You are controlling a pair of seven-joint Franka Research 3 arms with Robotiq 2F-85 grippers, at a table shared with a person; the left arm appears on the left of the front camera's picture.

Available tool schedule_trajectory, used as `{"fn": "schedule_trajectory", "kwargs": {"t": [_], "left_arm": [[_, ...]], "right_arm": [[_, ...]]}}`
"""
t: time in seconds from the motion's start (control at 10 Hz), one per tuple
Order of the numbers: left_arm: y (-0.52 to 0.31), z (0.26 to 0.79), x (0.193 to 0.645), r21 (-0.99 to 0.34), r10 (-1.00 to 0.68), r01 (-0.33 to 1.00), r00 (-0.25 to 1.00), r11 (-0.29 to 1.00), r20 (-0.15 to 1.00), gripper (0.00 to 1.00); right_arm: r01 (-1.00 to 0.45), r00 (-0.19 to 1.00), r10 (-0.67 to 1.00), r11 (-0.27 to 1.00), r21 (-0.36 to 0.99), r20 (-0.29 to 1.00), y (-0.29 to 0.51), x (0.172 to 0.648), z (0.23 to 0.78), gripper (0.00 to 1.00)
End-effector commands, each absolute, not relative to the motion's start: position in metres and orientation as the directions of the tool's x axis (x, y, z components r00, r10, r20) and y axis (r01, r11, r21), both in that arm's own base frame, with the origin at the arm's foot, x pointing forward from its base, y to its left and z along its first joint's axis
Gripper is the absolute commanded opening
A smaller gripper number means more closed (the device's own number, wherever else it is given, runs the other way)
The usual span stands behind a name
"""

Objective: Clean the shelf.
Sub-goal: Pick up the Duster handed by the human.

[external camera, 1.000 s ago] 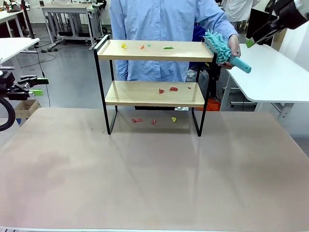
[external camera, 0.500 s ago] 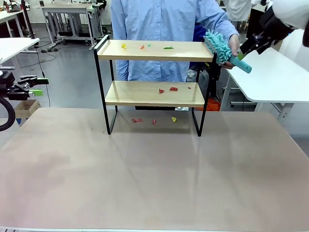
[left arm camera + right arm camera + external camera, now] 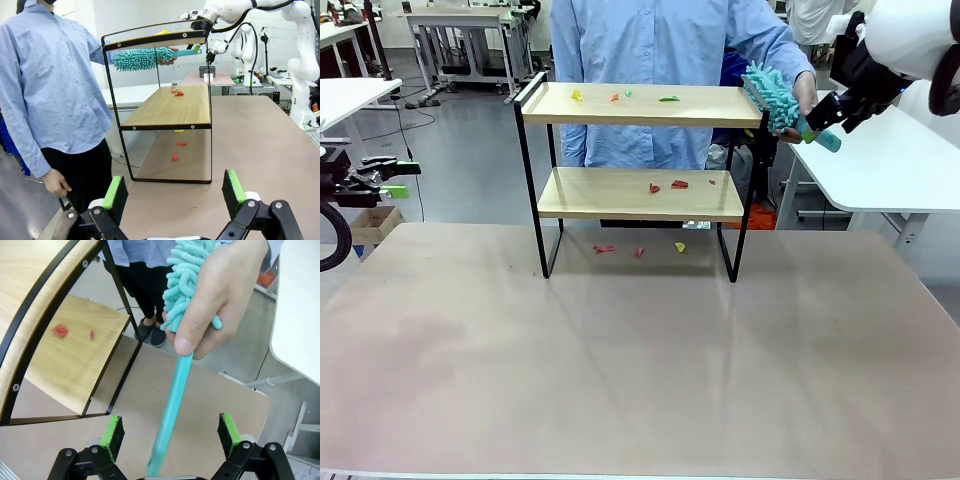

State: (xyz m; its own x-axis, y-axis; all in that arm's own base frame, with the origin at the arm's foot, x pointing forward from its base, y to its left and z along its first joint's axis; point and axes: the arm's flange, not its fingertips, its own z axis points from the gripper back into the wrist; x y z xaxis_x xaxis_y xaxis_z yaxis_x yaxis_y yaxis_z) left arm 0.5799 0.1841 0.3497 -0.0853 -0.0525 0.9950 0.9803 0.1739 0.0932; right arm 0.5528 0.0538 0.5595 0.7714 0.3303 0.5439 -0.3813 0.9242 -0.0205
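Lab room with a pinkish counter [image 3: 640, 370], right gripper [image 3: 170, 429] released astride the handle of a teal duster [image 3: 173, 385] in a person's hand [image 3: 225, 295], shelf [image 3: 65, 360] just beside it, left gripper [image 3: 175, 192] released, well apart from shelf.

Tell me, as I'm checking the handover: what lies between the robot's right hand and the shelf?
Front view: the teal duster, gripped by the person, lies between the open right hand and the shelf.

- The big table [image 3: 620, 380] holds the shelf [image 3: 530, 180], which stands at the far side.
- Top board [image 3: 720, 106]: small coloured bits [image 3: 615, 97], yellow, red and green.
- Lower board [image 3: 590, 195]: a few red bits [image 3: 679, 184].
- On the table under the shelf: red scraps [image 3: 605, 248] and a yellow scrap [image 3: 680, 246].
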Motion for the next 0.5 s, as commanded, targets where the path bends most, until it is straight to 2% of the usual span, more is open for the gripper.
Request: {"fn": "schedule_trajectory", "kwargs": {"t": [0.0, 0.1, 0.2, 0.3, 0.4], "left_arm": [[0.183, 0.352, 0.58, 0.105, -0.056, 0.979, -0.096, 0.172, 0.994, 1.0], [0.183, 0.352, 0.58, 0.105, -0.056, 0.979, -0.096, 0.172, 0.994, 1.0], [0.183, 0.352, 0.58, 0.105, -0.056, 0.979, -0.096, 0.172, 0.994, 1.0], [0.183, 0.352, 0.58, 0.105, -0.056, 0.979, -0.096, 0.172, 0.994, 1.0], [0.183, 0.352, 0.58, 0.105, -0.056, 0.979, -0.096, 0.172, 0.994, 1.0]], "right_arm": [[-0.344, 0.795, 0.305, 0.938, -0.024, 0.525, 0.055, 0.559, 0.563, 1.0], [-0.34, 0.796, 0.297, 0.94, -0.016, 0.527, 0.056, 0.562, 0.56, 1.0], [-0.331, 0.8, 0.285, 0.944, -0.009, 0.528, 0.057, 0.565, 0.559, 0.4], [-0.326, 0.801, 0.279, 0.945, -0.005, 0.529, 0.057, 0.568, 0.557, 0.4], [-0.322, 0.805, 0.275, 0.947, -0.002, 0.526, 0.057, 0.572, 0.554, 0.0]]}}
